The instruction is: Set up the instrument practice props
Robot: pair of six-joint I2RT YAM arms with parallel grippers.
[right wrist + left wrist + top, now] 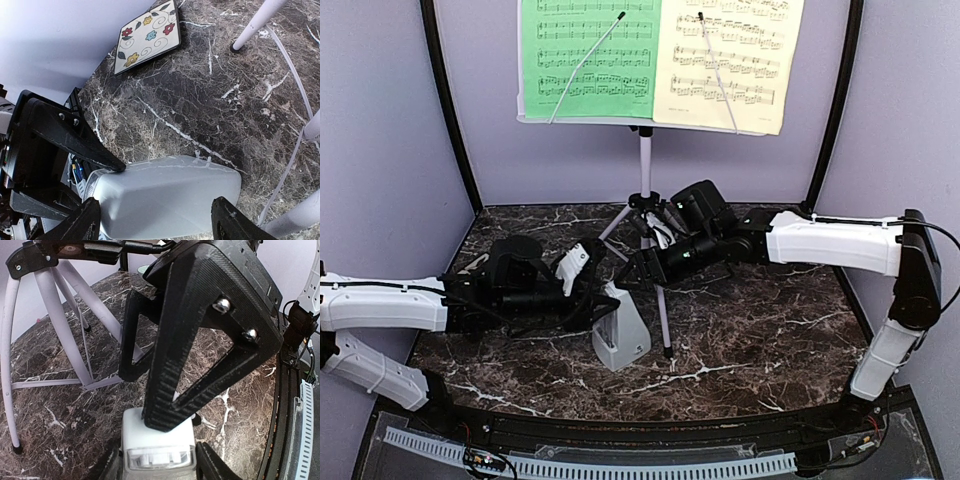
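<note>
Table (770,340): dark marble top with white veins.
Stand (644,165): white tripod legs rest on it, near the middle.
Metronome (620,335): stands just beside the front leg.
Tile (147,36): flat, by the wall.

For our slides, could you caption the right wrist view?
Grey metronome framed by the right gripper, floral tile beyond.

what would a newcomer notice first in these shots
The green music sheet and the pale-yellow music sheet stand out first, side by side on the white music stand at the back. Below them, the left gripper and the right gripper crowd a light-grey metronome near the middle of the dark marble table. A floral tile lies by the wall.
</note>
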